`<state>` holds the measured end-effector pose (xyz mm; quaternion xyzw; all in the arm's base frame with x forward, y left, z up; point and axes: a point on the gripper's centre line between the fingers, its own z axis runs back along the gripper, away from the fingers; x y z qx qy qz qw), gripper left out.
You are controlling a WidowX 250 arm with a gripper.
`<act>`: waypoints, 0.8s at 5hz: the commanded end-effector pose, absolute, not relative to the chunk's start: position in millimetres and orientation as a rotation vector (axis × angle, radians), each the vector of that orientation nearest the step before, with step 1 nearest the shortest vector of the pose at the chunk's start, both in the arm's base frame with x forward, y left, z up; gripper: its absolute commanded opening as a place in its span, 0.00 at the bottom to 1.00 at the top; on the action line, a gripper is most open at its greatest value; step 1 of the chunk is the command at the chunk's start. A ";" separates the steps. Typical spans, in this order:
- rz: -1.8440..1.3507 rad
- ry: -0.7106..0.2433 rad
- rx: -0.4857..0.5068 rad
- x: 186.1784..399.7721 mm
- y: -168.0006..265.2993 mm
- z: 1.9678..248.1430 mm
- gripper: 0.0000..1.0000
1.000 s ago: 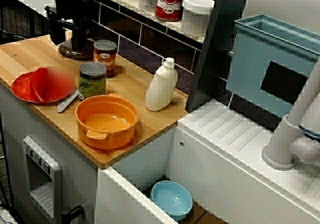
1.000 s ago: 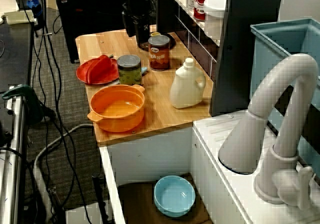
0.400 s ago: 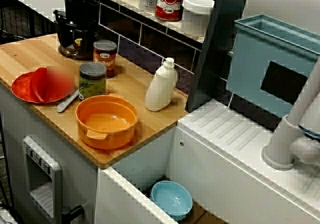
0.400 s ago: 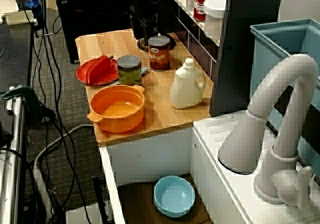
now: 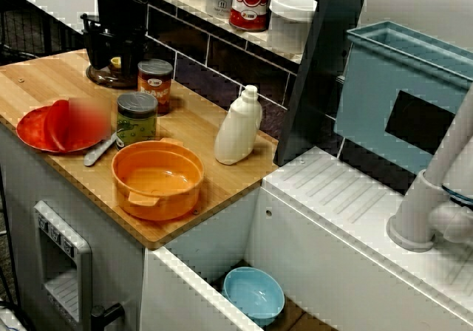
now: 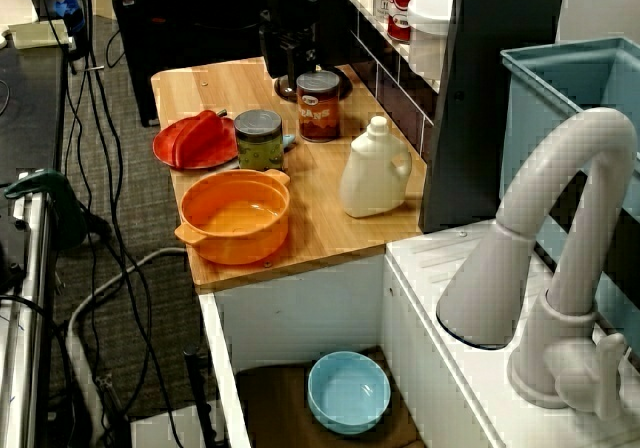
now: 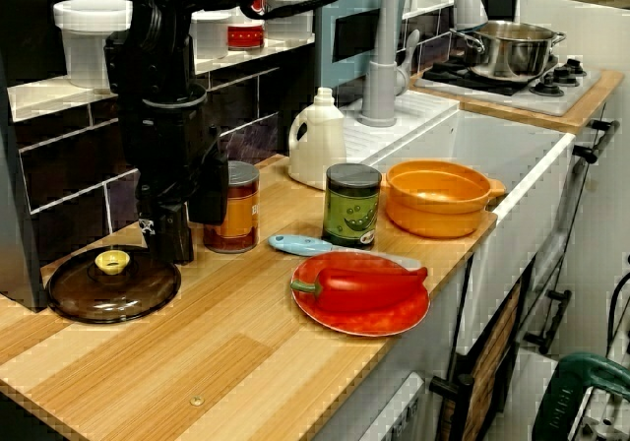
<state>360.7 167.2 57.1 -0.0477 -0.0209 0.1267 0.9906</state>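
Note:
My black gripper (image 7: 193, 230) hangs open at the back of the wooden counter, its fingers just above the right edge of a dark glass lid (image 7: 111, 285) with a yellow knob. In the view from above, the gripper (image 5: 111, 48) stands over the lid (image 5: 111, 73), and the knob shows between the fingers. An orange-labelled can (image 7: 236, 210) stands right beside the gripper. Seen from the sink side, the gripper (image 6: 289, 51) is behind this can (image 6: 319, 106). Nothing is held.
A green can (image 7: 351, 205), a red plate (image 7: 360, 308) with a red pepper, a blue-handled utensil (image 7: 300, 245), an orange pot (image 7: 435, 197) and a white bottle (image 7: 316, 139) share the counter. Jars line the wall shelf (image 5: 244, 32). A blue bowl (image 5: 253, 294) lies in the sink.
The gripper has drifted slightly toward the back wall. The lid's yellow knob now shows below it. Nothing else moved.

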 end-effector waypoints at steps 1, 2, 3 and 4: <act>0.271 -0.057 -0.138 358.3 159.9 59.9 1.00; 0.272 -0.042 -0.150 355.2 152.5 51.0 1.00; 0.263 -0.027 -0.170 350.6 142.0 47.5 1.00; 0.245 -0.020 -0.176 342.1 127.6 45.0 1.00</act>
